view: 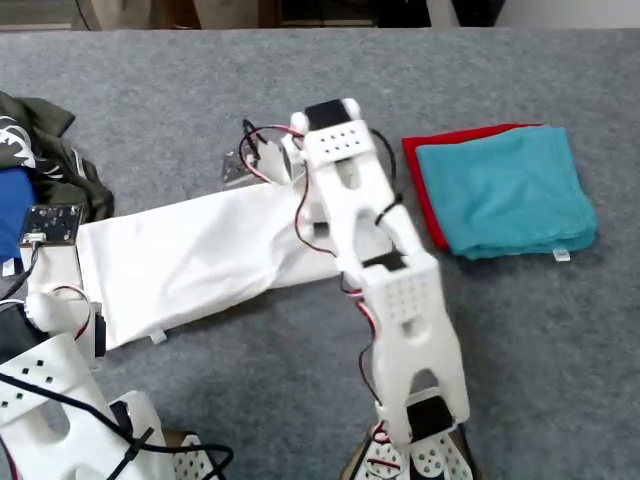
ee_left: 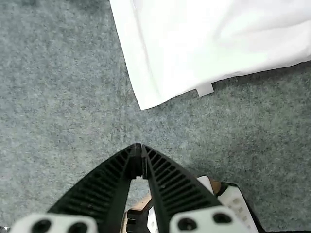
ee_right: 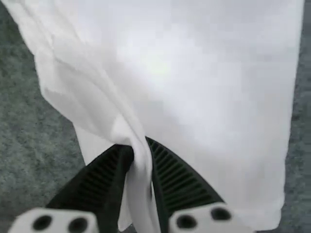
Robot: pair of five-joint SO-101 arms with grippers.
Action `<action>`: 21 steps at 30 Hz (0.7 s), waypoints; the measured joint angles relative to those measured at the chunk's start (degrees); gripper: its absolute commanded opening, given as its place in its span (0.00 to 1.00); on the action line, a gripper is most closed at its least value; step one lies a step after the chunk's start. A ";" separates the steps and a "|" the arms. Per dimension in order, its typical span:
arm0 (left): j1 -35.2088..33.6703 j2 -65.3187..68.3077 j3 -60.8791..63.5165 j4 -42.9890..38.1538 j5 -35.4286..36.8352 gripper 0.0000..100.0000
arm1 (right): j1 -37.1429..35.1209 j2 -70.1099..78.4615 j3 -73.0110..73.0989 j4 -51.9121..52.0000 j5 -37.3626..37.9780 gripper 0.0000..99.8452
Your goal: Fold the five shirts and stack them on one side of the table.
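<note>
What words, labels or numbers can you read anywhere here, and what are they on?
No text is readable.
White print on the dark shirt: cut off at the edge, unreadable.
Hem tag on the white shirt: looks blank.
Corner tag on the teal shirt: too small to read.

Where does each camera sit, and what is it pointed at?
High view: fixed above the table, looking down on both arms, the white shirt and the folded stack.
Left wrist view: on the left arm, looking past its closed left gripper at table beside the shirt's corner.
Right wrist view: on the right arm; right gripper pinches a shirt fold.
All three show the white shirt.
</note>
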 measured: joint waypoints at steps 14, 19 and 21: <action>0.00 0.00 0.00 0.00 0.00 0.02 | -2.55 7.82 -15.47 0.53 -2.37 0.31; 0.00 0.00 0.00 0.00 0.00 0.02 | -2.46 4.84 -15.47 0.53 -2.73 0.22; 0.00 0.00 0.00 0.00 0.00 0.02 | -1.76 2.99 -15.47 0.53 -3.25 0.08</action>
